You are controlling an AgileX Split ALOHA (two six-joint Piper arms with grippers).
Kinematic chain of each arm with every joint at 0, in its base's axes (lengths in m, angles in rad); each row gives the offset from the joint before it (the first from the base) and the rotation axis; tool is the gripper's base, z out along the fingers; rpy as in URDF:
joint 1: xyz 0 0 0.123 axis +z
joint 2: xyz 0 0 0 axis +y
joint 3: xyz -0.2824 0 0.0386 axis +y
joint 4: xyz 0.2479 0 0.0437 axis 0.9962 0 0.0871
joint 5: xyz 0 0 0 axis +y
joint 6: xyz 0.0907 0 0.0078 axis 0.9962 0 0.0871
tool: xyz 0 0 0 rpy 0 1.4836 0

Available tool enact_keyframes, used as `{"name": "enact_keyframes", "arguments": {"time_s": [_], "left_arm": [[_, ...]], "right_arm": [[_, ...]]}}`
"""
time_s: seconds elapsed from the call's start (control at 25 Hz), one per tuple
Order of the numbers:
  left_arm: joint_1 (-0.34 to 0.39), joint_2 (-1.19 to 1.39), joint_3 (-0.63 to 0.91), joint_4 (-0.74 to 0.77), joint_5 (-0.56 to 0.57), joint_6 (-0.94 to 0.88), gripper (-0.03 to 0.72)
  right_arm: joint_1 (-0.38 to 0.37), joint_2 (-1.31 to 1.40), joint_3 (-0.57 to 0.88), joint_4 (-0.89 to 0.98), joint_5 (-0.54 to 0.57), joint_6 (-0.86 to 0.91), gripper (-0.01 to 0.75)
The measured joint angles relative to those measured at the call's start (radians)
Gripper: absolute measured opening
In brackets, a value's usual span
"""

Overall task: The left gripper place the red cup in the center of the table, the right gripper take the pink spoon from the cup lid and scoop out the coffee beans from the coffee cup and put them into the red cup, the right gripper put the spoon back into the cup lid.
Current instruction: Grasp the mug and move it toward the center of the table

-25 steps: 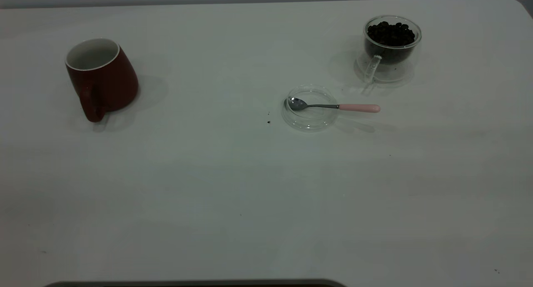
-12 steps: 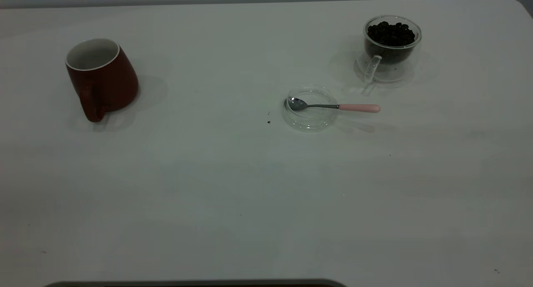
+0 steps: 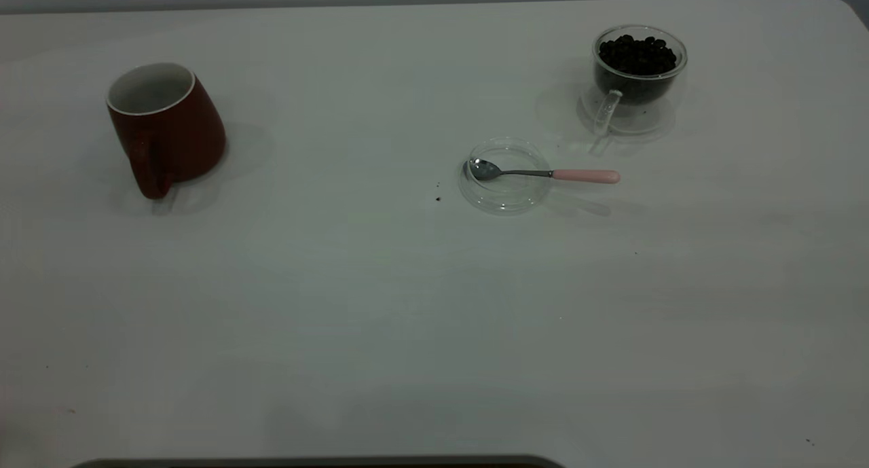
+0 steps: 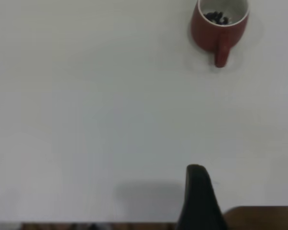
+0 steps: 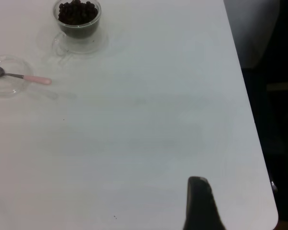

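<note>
Exterior view: red cup [image 3: 166, 125] unmoved.

A glossy ceramic-looking red cup [image 3: 166, 125], clear glass coffee cup [image 3: 635, 77] and cup lid [image 3: 506, 176], and metal pink spoon [image 3: 543, 174] with a smooth pink handle sit on a matt white table [image 3: 407, 305].

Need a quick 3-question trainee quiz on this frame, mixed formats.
1. True or false: the bowl of the pink spoon rests inside the cup lid.
2. Multiple choice: in the exterior view the coffee cup with beans stands A) at the far right, B) at the centre, C) beside the red cup.
3. Fill in: the left wrist view shows a few dark ____ inside the red cup.

Key: 1 true. 2 A. 3 beans; the red cup stands at the table's left, not yet at centre, and no end effector touches anything.
</note>
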Motion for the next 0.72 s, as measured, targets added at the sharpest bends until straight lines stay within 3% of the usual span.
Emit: {"name": "enact_keyframes", "arguments": {"time_s": [0.36, 0.72], "left_arm": [[0.0, 0.509, -0.078, 0.052, -0.272, 0.438, 0.569], [0.0, 0.929, -0.202, 0.317, -0.407, 0.597, 0.569]], "right_arm": [[0.0, 0.0, 0.0, 0.0, 0.0, 0.0, 0.512], [0.0, 0.0, 0.0, 0.001, -0.001, 0.0, 0.512]]}}
